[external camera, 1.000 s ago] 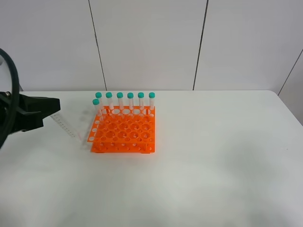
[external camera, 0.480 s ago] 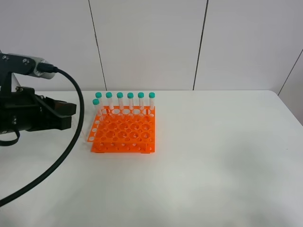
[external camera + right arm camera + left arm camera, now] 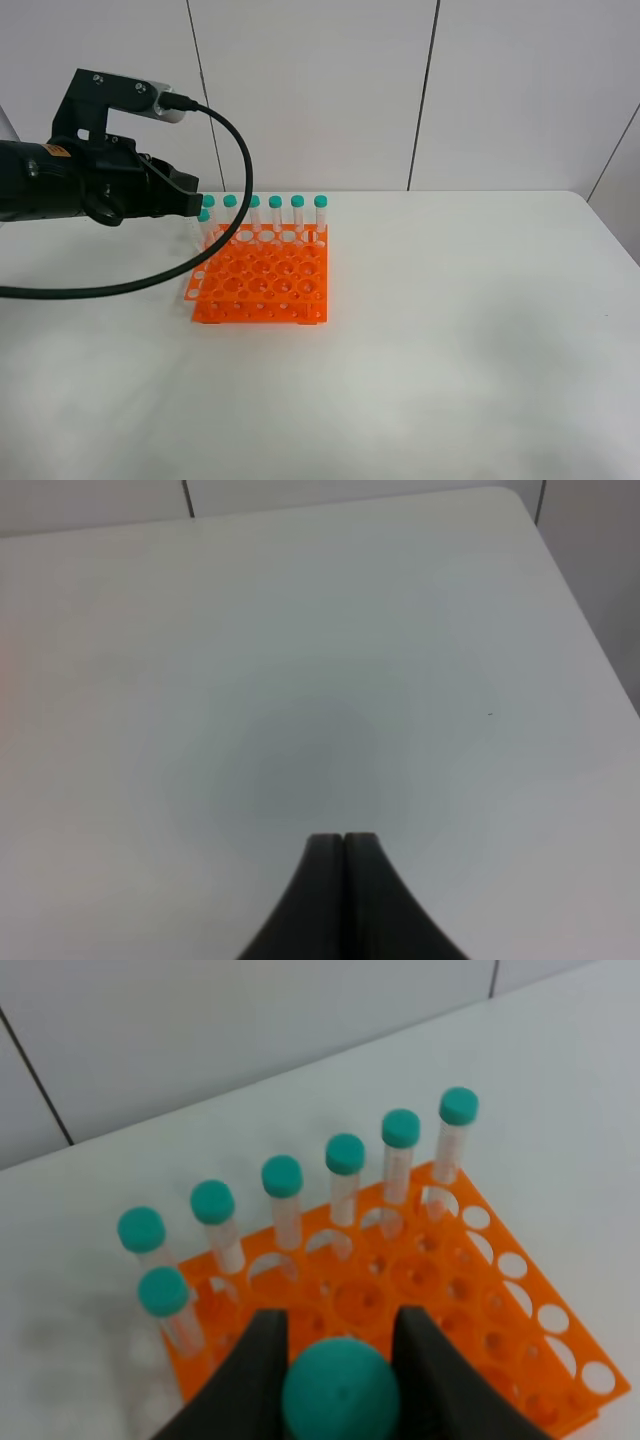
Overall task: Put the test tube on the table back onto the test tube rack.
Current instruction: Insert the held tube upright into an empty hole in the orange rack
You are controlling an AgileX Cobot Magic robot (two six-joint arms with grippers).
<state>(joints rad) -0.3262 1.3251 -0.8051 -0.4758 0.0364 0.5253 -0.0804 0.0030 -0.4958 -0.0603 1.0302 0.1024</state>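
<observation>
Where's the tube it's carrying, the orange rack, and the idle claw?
test tube (image 3: 340,1392): left wrist view, its teal cap.
test tube rack (image 3: 260,314): exterior high view, its front wall.
right gripper (image 3: 343,838): right wrist view, between the shut fingertips.

The left arm (image 3: 90,190) is black and reaches in from the left side, held up in the air. A thick black cable (image 3: 249,185) loops down from it. The left gripper (image 3: 340,1352) points forward and to the right. Its two dark fingers (image 3: 262,1370) pinch the green cap of the test tube (image 3: 340,1400) between them. The right gripper (image 3: 343,842) has its fingers pressed flat together, with nothing between them.
</observation>
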